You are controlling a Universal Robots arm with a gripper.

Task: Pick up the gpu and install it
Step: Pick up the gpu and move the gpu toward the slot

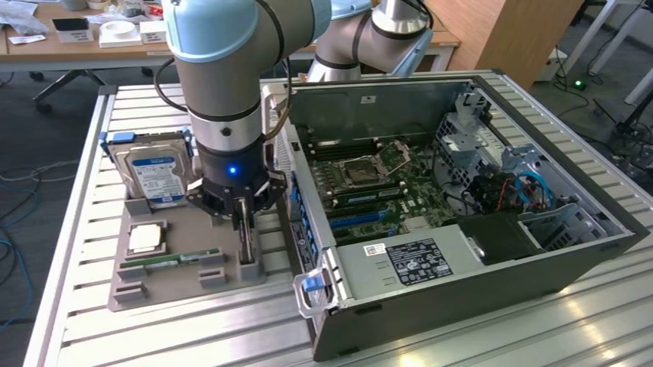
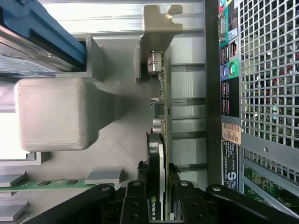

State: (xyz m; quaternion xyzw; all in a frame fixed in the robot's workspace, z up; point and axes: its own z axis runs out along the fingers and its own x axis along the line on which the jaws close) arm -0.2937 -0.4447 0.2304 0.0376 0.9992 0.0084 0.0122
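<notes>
Slatted metal table (image 1: 82, 321) carries a grey holder tray (image 1: 173, 289) and an open computer case (image 1: 459, 283). The arm (image 1: 225, 76) stands almost vertical over the tray, wrist pointing straight down. Its gripper (image 1: 243, 228) is closing on the top edge of the gpu (image 2: 161, 107), one finger (image 2: 142, 173) beside each face. The gpu stands on edge in its slot directly beneath the gripper, its silver bracket at one end. The case sits just beside the gripper. On the gripper's other side the tray holds an upright hard drive (image 1: 153, 172), a processor (image 1: 146, 238) and a green memory stick (image 1: 168, 261).
</notes>
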